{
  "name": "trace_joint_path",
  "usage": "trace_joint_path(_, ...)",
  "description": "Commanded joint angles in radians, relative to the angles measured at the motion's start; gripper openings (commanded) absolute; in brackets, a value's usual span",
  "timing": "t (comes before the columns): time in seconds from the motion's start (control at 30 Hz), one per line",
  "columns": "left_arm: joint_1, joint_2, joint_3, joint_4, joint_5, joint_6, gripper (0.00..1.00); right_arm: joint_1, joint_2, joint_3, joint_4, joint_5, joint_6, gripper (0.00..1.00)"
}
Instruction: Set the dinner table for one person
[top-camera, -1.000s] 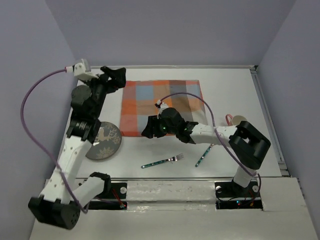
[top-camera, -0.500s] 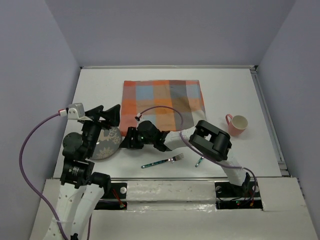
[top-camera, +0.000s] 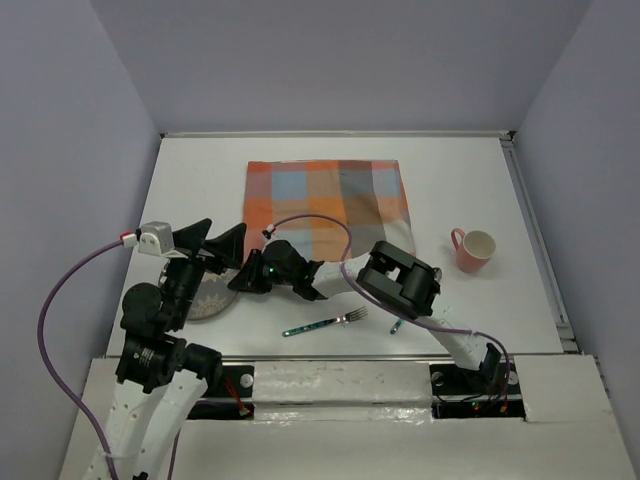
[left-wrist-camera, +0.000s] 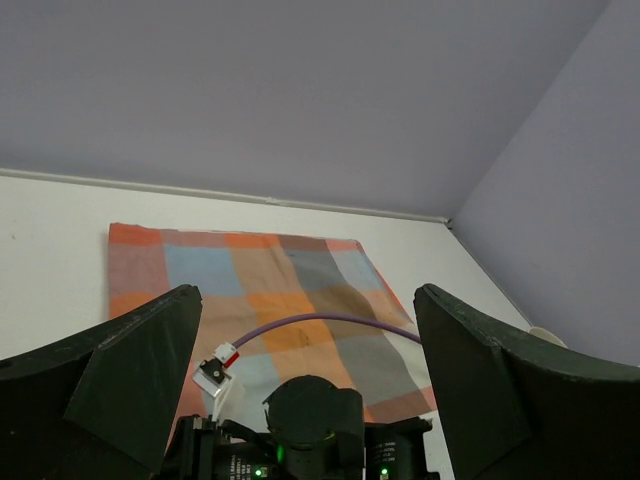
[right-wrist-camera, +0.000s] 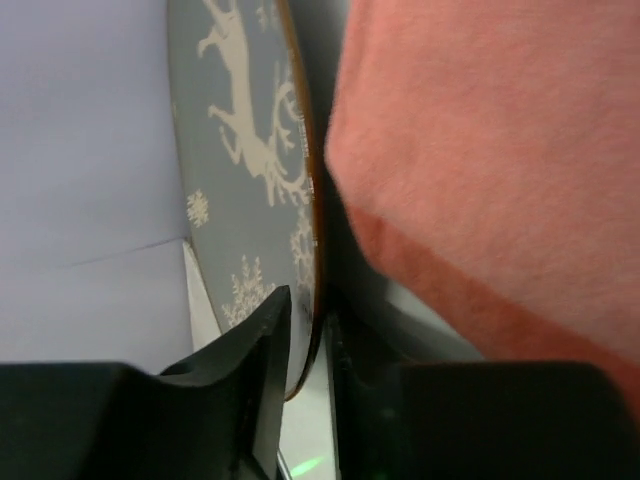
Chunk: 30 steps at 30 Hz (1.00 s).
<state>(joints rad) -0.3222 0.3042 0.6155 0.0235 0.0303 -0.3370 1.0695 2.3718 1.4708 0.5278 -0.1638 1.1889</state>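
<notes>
At lower left the left gripper (top-camera: 224, 232) hovers, jaws spread wide, above the grey reindeer plate (top-camera: 205, 300). The right gripper (top-camera: 234, 283), arm stretched low, pinches the plate's rim. The white dinner table (top-camera: 200, 180) fills mid-frame, with a pink cup (top-camera: 475, 248) at right.

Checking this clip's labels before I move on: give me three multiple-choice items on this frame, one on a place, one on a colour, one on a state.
1. Where does the pink cup stand?
A. on the table, right of the placemat
B. on top of the placemat
C. stacked on a bowl

2. What colour is the plate?
A. plain red
B. green striped
C. grey with white reindeer

3. How is the left gripper?
A. shut on the cup
B. wide open, empty
C. shut on the placemat's edge

Answers:
1. A: white tabletop shows all around the cup.
2. C: the right wrist view shows the pattern close up.
3. B: its fingers stand far apart with nothing between them.
</notes>
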Motion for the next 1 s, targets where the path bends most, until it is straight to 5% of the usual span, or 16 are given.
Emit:
trace_joint_path(0.0,-0.018,-0.03,0.006,0.021,-0.02,0.039,0.99,0.03,0.029,0.045,0.009,0.027,0.037,0.17)
trace_joint_path(0.1,-0.028,-0.045,0.009,0.013,-0.02,0.044,0.99,0.04,-0.029,-0.007,0.06,0.056,0.009,0.0)
trace_joint_path(0.43,-0.028,-0.165,0.029,-0.007,-0.23,0.033,0.99,0.004,-0.342,-0.124,0.078,0.126,-0.193,0.0)
trace_joint_path(0.67,-0.031,-0.159,0.02,-0.005,-0.242,0.039,0.99,-0.19,-0.561,-0.291,0.133,0.064,-0.147,0.0)
trace_joint_path(0.97,-0.044,-0.126,0.009,-0.005,-0.193,0.038,0.99,-0.485,-0.64,-0.477,0.173,-0.02,-0.101,0.0)
